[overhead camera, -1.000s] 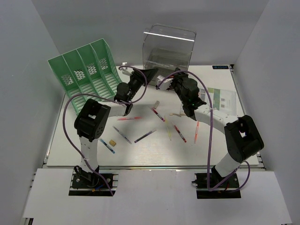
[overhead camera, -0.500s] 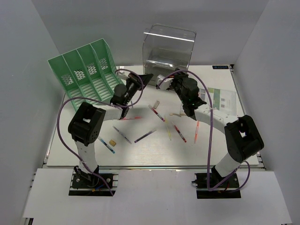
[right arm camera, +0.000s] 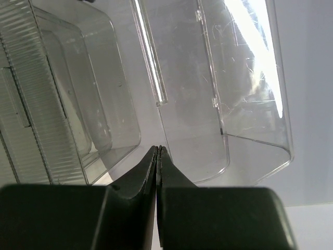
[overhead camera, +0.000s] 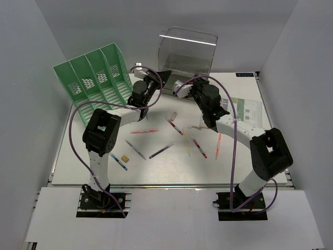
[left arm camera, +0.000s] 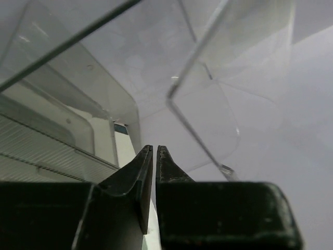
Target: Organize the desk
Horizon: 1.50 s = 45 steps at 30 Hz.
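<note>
Fingers of the left gripper (left arm camera: 155,149), spread a second ago, now nearly touch, holding nothing, clear box (overhead camera: 187,54) just ahead; those of the right gripper (right arm camera: 157,149) stay pressed together.

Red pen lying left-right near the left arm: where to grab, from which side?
Take the red pen mid-barrel, straight down from above. It lies flat on the desk, nearly left-right, with bare surface around it, so a side approach would likely just push it. Close across the barrel, from its near and far sides.
</note>
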Motion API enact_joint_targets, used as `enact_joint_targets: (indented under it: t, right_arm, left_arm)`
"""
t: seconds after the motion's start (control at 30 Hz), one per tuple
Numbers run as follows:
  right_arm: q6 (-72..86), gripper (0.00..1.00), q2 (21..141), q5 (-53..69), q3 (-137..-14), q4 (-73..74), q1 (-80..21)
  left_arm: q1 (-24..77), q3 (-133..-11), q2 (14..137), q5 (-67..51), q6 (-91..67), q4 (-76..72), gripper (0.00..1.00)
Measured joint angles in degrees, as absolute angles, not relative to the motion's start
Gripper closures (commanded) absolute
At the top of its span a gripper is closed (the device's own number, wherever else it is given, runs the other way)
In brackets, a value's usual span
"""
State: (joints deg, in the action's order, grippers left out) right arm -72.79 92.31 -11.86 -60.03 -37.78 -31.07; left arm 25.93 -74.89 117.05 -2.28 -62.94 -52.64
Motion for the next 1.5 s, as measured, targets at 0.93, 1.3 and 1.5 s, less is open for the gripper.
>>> enact_joint_targets:
  t: [0.93, 1.3, 1.5]
  right_arm:
    - [-64.31, 0.39, 80.29, -3.60, -52.38, -26.87, -30.61]
    - [-66.59, 0.28, 81.82, 19.07, -52.64, 2.94, -30.39]
    - [-74.74, 0.34, 89.32, 22.57, -55.88, 10.00, -30.37]
  left_arm:
    - [25.93, -76.25, 119.81, -2.24, -65.41, -59.24, 0.77]
    - [25.45, -76.25, 119.79, -6.66, -64.86, -58.52, 0.76]
    - [24.80, -76.66, 119.77, -8.27, -64.45, -56.53, 0.76]
